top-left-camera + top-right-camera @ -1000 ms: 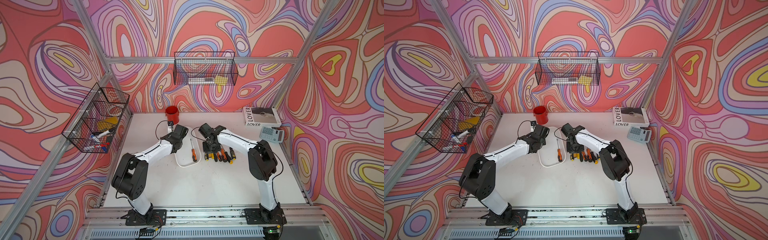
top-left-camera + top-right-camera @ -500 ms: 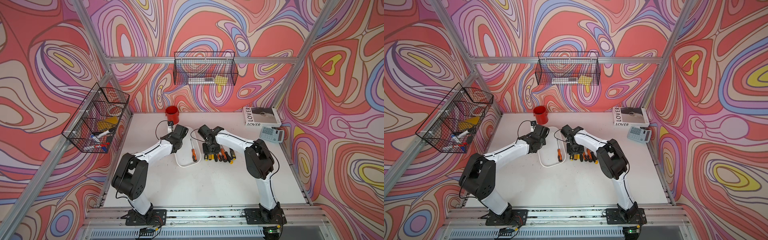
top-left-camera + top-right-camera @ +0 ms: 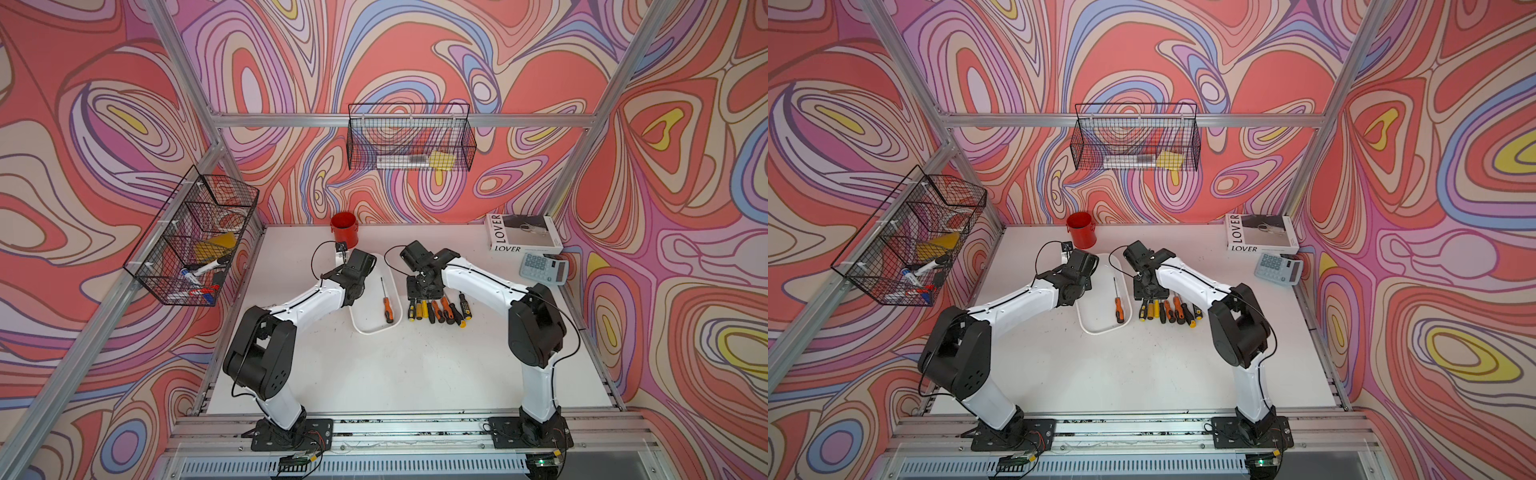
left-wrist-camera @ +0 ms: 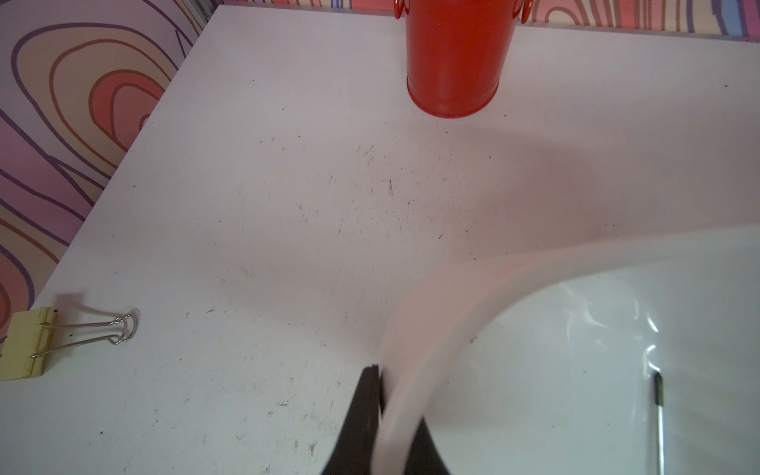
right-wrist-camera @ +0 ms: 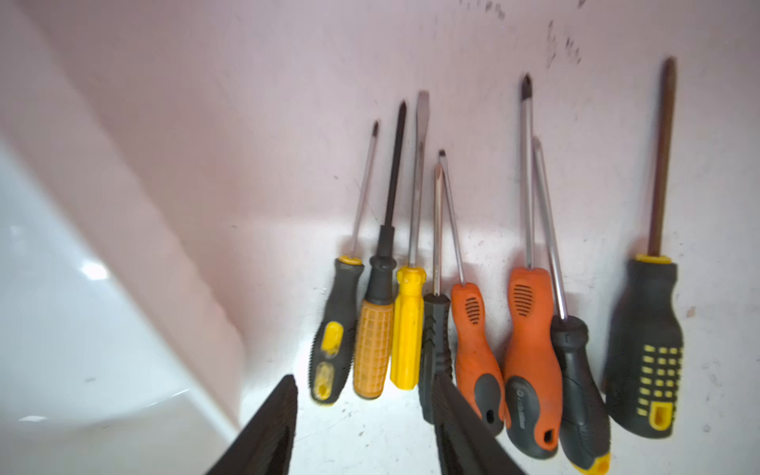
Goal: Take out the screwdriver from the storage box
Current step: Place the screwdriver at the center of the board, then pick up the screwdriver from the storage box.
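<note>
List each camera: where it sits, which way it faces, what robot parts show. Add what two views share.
Top views: high above the front, facing down and back; both arms whole, storage box with one screwdriver inside.
Left wrist: mounted behind the left hand, facing the red cup; that hand is shut on the storage box's rim.
Right wrist: mounted behind the right hand, facing down at the row of screwdrivers; hand open, empty.
Shared: both wrist views show the storage box's wall.

Storage box point(image 3: 368, 309): white plastic, glossy, smooth, highlights inside. Screwdriver point(image 3: 385, 300) in it: bare metal shaft, orange/blk handle. Table point(image 3: 415, 365): matt white, scuffed & specked. Red cup point(image 4: 454, 61): glossy, smooth, looks like painted metal. Loose screwdrivers point(image 5: 477, 341): matt ribbed grips, one amber plastic w/ grid texture.
</note>
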Robot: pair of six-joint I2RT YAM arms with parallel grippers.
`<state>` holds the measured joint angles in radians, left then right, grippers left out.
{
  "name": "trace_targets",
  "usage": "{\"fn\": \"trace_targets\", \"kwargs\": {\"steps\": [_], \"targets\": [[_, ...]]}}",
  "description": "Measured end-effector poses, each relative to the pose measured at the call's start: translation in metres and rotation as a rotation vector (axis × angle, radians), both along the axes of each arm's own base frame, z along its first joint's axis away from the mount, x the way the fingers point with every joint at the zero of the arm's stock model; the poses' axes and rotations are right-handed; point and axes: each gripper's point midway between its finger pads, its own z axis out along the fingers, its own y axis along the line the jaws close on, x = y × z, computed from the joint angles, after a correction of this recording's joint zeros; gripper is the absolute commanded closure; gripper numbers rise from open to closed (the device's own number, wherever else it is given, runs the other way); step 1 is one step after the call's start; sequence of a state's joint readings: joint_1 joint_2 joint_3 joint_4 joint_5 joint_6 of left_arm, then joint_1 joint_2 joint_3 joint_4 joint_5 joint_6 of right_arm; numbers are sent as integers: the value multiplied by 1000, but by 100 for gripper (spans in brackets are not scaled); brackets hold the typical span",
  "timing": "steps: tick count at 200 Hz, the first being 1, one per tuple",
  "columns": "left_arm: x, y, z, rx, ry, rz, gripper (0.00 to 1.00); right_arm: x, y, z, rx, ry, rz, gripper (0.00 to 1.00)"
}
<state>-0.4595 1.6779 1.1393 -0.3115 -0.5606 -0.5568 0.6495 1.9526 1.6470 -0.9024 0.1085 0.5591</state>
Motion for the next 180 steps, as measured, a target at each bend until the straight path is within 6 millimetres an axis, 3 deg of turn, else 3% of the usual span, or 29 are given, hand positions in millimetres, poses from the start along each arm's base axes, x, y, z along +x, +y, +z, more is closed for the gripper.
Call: {"fn": "trace_targets", "kwargs": {"steps": [29,51,105,180], "targets": [[0,0,0,0,0,0,100,-1,17,60,168,-145,54,39],[0,0,0,0,0,0,100,-4,39,77,238,-186,118,37],[0,0,0,0,0,0,100,-35,79,38,296,-92,234,35],[0,0,0,0,0,-1,100,-35,96,-17,279,36,231,35]]}}
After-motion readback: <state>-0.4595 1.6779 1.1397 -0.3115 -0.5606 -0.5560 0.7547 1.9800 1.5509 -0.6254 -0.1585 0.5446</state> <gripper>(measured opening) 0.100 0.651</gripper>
